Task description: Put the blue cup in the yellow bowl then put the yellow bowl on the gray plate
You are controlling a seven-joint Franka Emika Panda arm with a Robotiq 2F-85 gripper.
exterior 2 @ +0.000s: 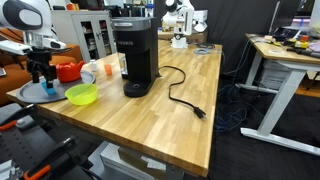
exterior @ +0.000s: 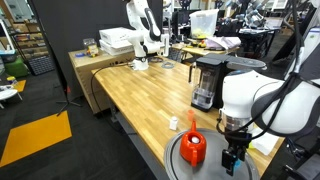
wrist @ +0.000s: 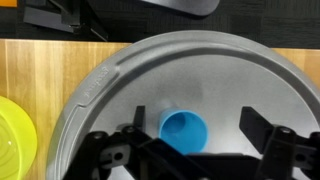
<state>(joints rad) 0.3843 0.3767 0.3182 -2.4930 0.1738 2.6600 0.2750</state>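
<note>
in the wrist view the yellow bowl [wrist: 14, 135] sits at the far left on the wooden table [wrist: 40, 70], just beside the rim of the gray plate [wrist: 200, 70]. the blue cup [wrist: 185, 131] stands upright on the plate, mouth up, between the spread jaws of the gripper [wrist: 192, 128], which is released and grasps nothing. in an exterior view a red kettle [exterior: 193, 150] stands near the gripper.

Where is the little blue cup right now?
In the wrist view, the small light-blue plastic cup sits on the large round gray plate, between the fingers of the open gripper.
</note>
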